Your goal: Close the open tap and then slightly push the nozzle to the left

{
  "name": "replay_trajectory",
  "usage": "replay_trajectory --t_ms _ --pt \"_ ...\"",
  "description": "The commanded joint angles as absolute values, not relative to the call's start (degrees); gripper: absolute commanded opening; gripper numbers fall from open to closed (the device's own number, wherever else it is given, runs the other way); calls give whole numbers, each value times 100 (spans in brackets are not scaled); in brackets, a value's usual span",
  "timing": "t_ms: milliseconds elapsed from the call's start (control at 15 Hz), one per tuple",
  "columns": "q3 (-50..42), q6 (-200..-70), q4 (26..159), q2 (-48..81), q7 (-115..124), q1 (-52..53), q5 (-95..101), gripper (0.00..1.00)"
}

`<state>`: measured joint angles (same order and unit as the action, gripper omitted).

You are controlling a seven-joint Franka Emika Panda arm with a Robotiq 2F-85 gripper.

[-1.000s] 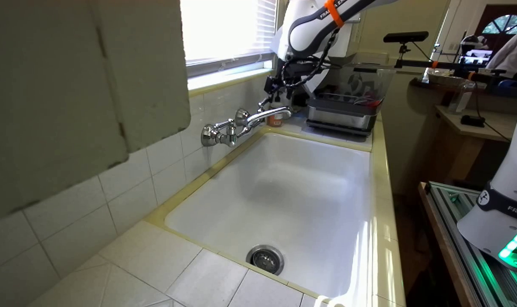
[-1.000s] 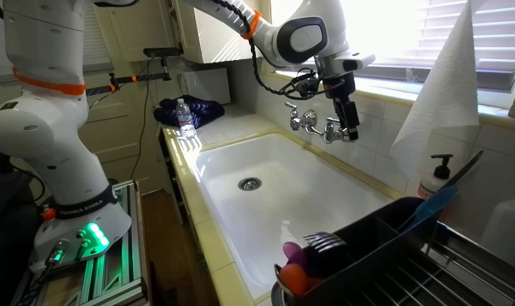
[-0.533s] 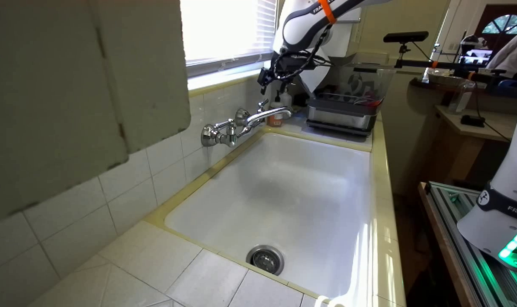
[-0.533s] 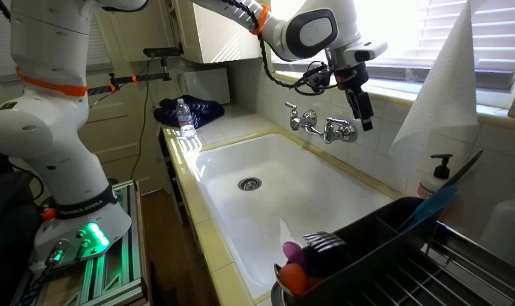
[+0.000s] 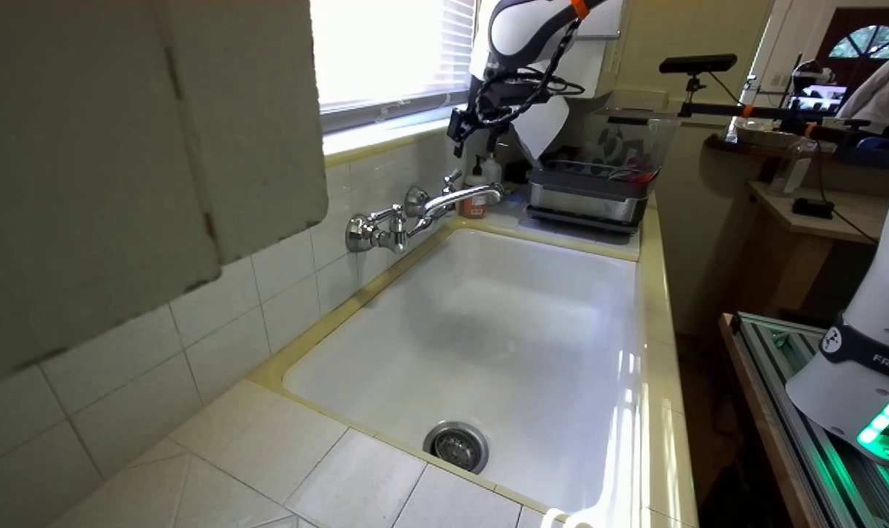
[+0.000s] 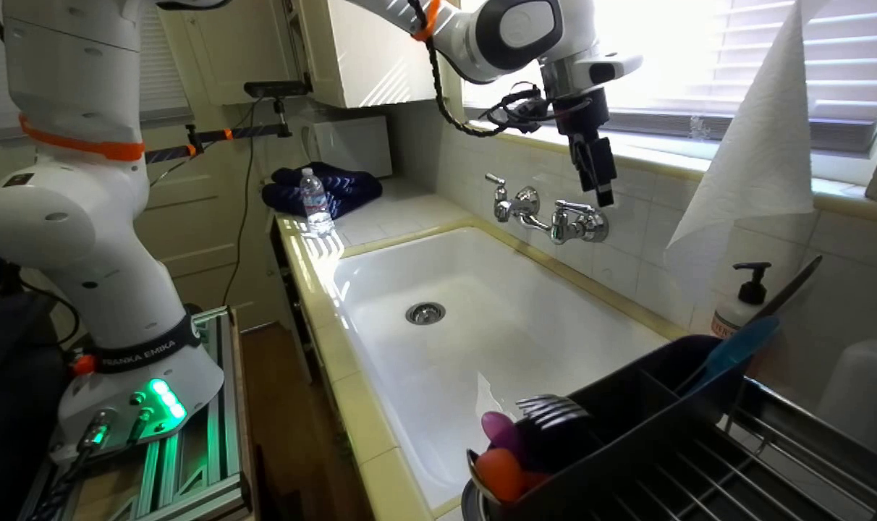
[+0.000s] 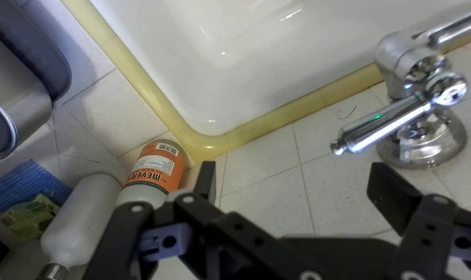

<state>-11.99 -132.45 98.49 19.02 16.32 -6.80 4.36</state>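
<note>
The chrome tap (image 5: 397,229) is fixed to the tiled wall above the white sink, and it also shows in an exterior view (image 6: 563,229). Its slim curved nozzle (image 5: 465,196) reaches out over the sink; I cannot make out a water stream. The wrist view shows a short chrome handle (image 7: 383,122) at the right, with its valve and round wall flange. My gripper (image 7: 299,182) is open, with only tile seen between its fingers. In both exterior views the gripper (image 5: 459,150) (image 6: 605,197) hangs above the handle nearer the dish rack, apart from it.
The sink (image 6: 482,304) lies below. A grey dish rack (image 6: 670,434) stands at one end. An orange-labelled soap bottle (image 7: 154,167) and a white bottle (image 7: 82,214) stand close by. A paper towel (image 6: 757,159) hangs beside the window. A water bottle (image 6: 315,202) stands at the far counter.
A second ago my gripper was low, overlapping the handle nearer the rack. It has risen above the handle. The tap looks unchanged.
</note>
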Motion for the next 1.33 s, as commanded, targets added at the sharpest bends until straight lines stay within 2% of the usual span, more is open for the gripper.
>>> replay_trajectory --t_ms 0,467,933,1267 --pt "-1119 -12666 10508 1112 1537 -548 631 100" --pt "-611 -12737 11601 275 -344 -602 -144 100" --pt "-491 -12758 12115 279 -2316 -606 -439 100" --pt "-456 -13325 12326 301 -2882 -590 -483 100"
